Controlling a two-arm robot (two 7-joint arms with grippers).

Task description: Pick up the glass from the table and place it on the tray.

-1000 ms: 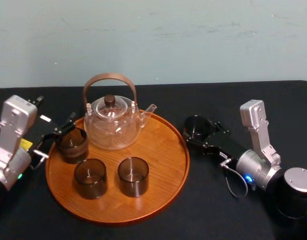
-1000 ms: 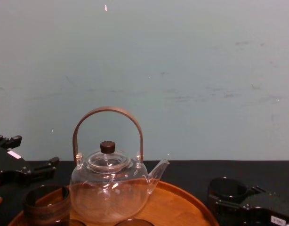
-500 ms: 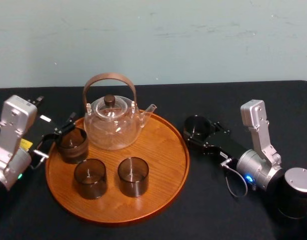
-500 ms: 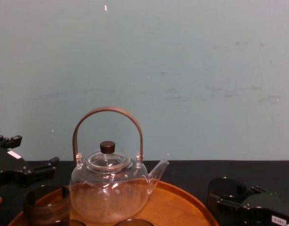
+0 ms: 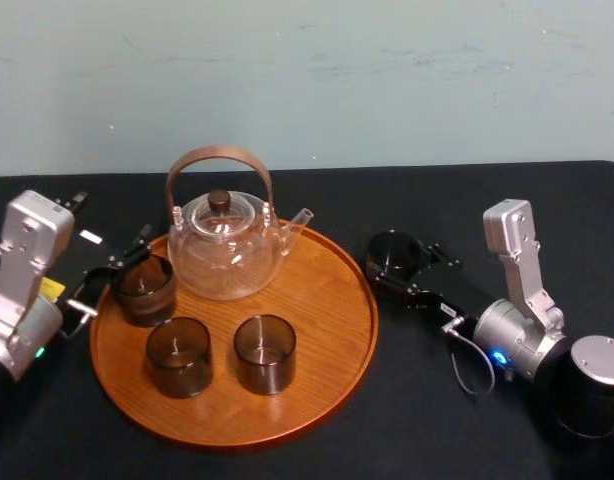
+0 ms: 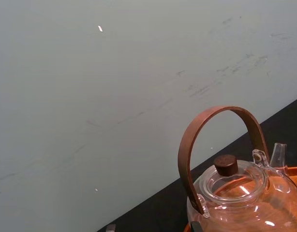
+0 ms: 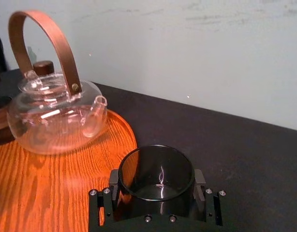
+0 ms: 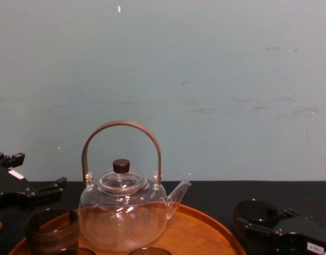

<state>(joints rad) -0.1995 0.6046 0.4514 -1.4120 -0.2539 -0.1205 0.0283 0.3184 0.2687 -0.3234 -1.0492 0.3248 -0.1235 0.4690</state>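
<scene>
The right gripper (image 5: 402,268) stays clamped on the dark glass (image 7: 155,179), which has barely moved in the past second and is just beside the right rim of the tray (image 5: 327,380), over the table (image 5: 437,420). The left gripper (image 5: 112,275) waits, fingers spread, at the tray's left edge.

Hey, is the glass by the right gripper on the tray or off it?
Off it. The glass is upright, outside the tray rim, over the table, clamped in the right gripper.

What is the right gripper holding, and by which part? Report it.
The right gripper clamps the dark glass by its opposite side walls, a little below the rim, just beside the tray.
</scene>
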